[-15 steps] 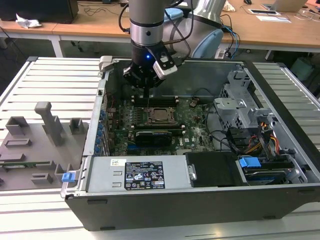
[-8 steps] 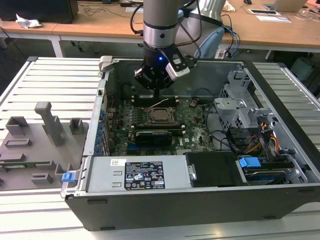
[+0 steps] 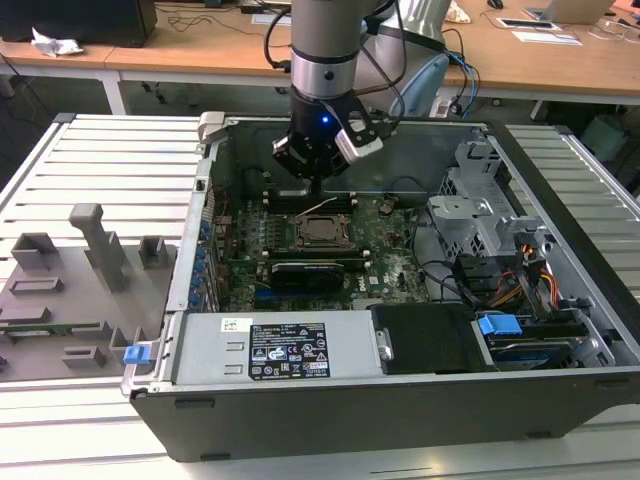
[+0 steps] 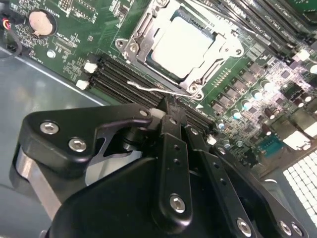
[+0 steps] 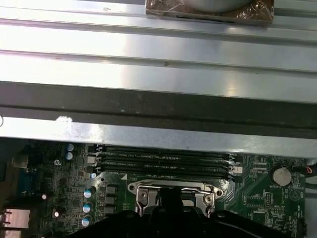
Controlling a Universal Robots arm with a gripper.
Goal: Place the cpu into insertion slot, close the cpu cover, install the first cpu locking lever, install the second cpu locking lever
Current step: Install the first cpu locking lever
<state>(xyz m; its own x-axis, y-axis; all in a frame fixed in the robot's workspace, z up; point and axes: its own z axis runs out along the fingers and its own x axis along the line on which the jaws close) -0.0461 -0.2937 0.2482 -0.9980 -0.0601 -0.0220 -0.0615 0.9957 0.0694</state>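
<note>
**CPU seated, cover down, gripper tip at a lever**

The cpu lies flat in its socket on the mobo, pale silver top up. In the exterior view I've got it approx mid-board. The cpu cover is down over it, with the frame round the chip's edges and the chip top showing thru the opening.

A thin wire locking lever runs along the socket side nearest the tool, betw. the socket and the black memory slots. In the exterior view the lever stands at a slant off the board, so it isn't latched. I can't tell how the other lever stands.

On the gripper the fingers are drawn together, and I see no gap at the tips. The tips sit right at the lever wire, touching or just beside it. I can't tell whether the wire is actually pinched. In the exterior view the gripper points straight down inside the open PC case, close by the socket.

Further out:
- A coin battery sits on the mobo past the memory slots.
- The power supply lies along the case's near wall.
- The drive cage is at the exterior view's right.
- A grey fixture tray w/ a blue clip is at the exterior view's left, outside the case.
</note>
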